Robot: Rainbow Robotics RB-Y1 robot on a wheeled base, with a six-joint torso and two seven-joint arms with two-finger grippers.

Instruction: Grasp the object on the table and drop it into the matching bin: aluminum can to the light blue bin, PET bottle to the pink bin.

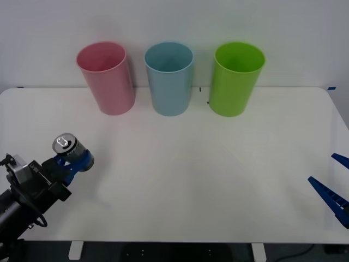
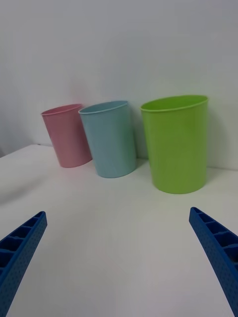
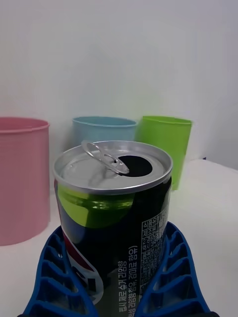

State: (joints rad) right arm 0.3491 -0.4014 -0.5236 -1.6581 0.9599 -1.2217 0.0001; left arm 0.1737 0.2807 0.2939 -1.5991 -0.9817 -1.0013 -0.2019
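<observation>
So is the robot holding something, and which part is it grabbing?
Yes: the left pincer grips the aluminum can around its lower sides. The right pincer is open, holding nothing.

Bright, even light is falling from above on the white table (image 1: 180, 180), and the three bins are giving only soft, pale shadows on it; a faint shadow is also lying beside the aluminum can (image 1: 72, 150) in the front view. In the left wrist view the silver top of the can (image 3: 113, 171) is reflecting the light and its dark side is showing a printed green patch, while the pink bin (image 3: 22, 178), the light blue bin (image 3: 104, 130) and the green bin (image 3: 166, 143) behind it are looking a little out of focus. In the right wrist view the bins are leaning outward, so the lens is bending the picture toward its edges.
</observation>
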